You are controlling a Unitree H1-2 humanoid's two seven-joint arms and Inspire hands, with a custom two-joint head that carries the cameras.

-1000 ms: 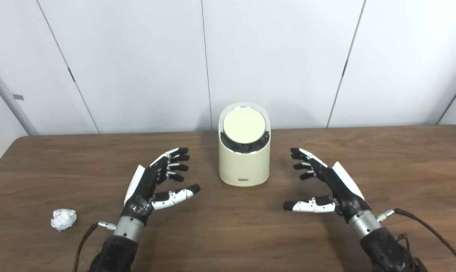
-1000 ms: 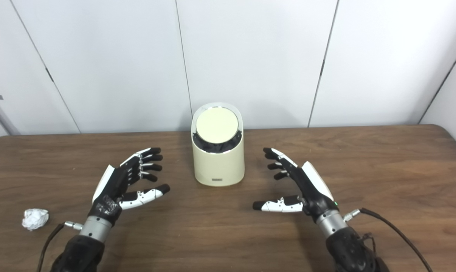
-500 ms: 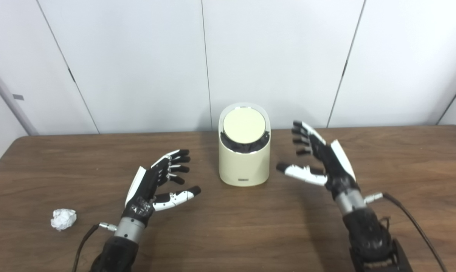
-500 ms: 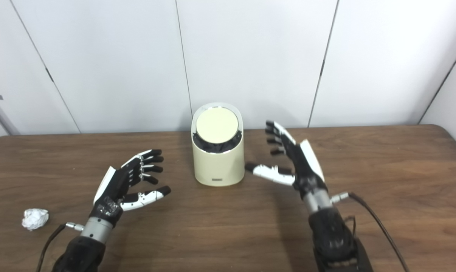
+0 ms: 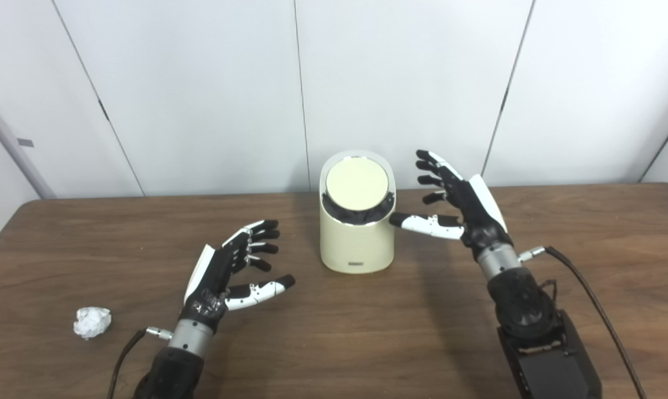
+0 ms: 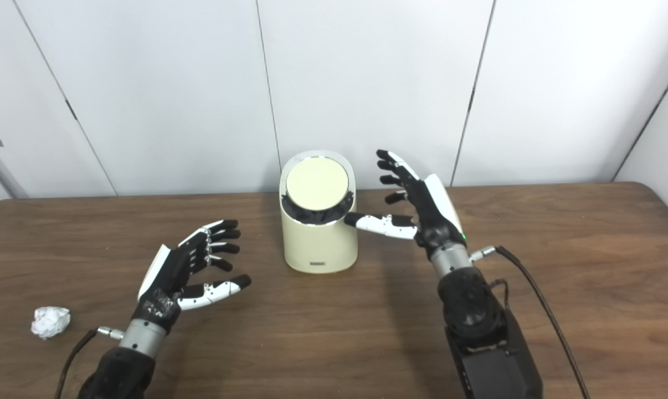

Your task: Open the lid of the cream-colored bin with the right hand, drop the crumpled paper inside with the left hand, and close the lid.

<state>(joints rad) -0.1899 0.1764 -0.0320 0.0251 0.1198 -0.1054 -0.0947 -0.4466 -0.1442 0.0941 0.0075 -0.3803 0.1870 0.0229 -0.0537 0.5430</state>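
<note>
Both hands spread, empty | right hand [image 5: 467, 202] beside bin [image 5: 357, 238]; paper [image 5: 92, 322] left of left hand [image 5: 223, 274]

Even, bright light from above fills both views. The white wall [image 5: 400, 83] shows no glare. Soft, faint shadows fall on the brown bench [image 5: 367, 332] beneath both arms and behind the bin [image 5: 357, 244]. The pictures are slightly soft, and the bench's far edge bows near the corners.

Upright cream-colored plastic bin [image 5: 357, 238] at table centre, round tilted lid [image 5: 358, 183] shut, small crumpled white paper ball [image 5: 92, 322] near left
</note>
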